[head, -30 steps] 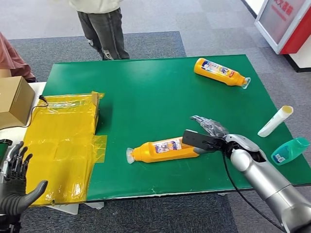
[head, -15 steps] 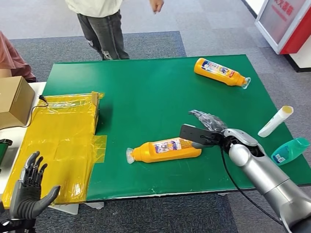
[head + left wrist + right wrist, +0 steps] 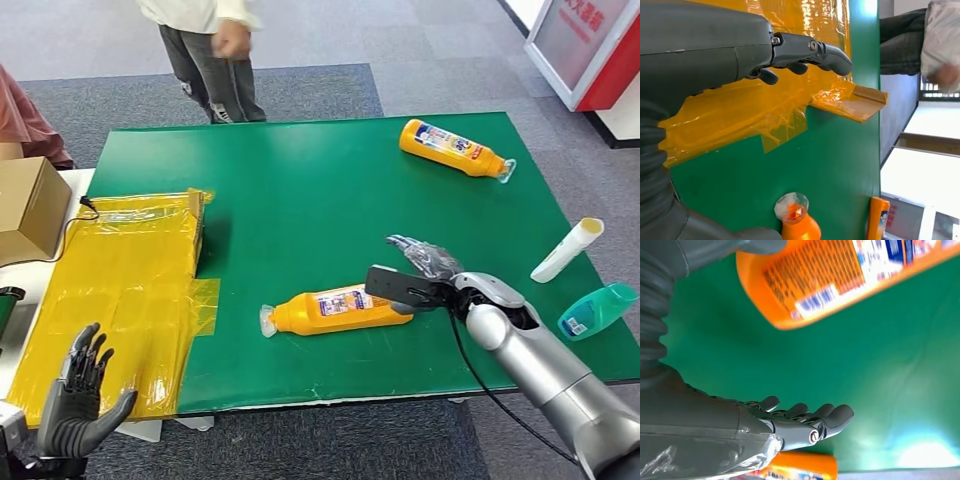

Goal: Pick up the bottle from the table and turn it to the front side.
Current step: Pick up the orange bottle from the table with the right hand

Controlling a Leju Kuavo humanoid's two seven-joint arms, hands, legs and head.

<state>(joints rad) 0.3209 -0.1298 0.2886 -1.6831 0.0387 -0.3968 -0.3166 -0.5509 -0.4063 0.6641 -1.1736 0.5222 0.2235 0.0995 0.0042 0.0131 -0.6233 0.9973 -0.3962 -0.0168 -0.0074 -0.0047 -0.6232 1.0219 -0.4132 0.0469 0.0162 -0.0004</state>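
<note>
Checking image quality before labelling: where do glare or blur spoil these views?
Head view: evenly lit and sharp, only the person's hand smeared by motion. Left wrist view: blown-out white beyond the table's edge, glare on the yellow plastic sheet. Right wrist view: bright glare patch on the green mat; the orange bottle close and slightly soft.

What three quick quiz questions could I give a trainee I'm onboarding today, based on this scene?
1. True or false: the right hand has lifted the near bottle off the table.
2. How many orange bottles lie on the table?
3. The left hand is: A) holding the box, B) open, C) on the far bottle.

Key: 1 false; 2 two; 3 B.
</note>
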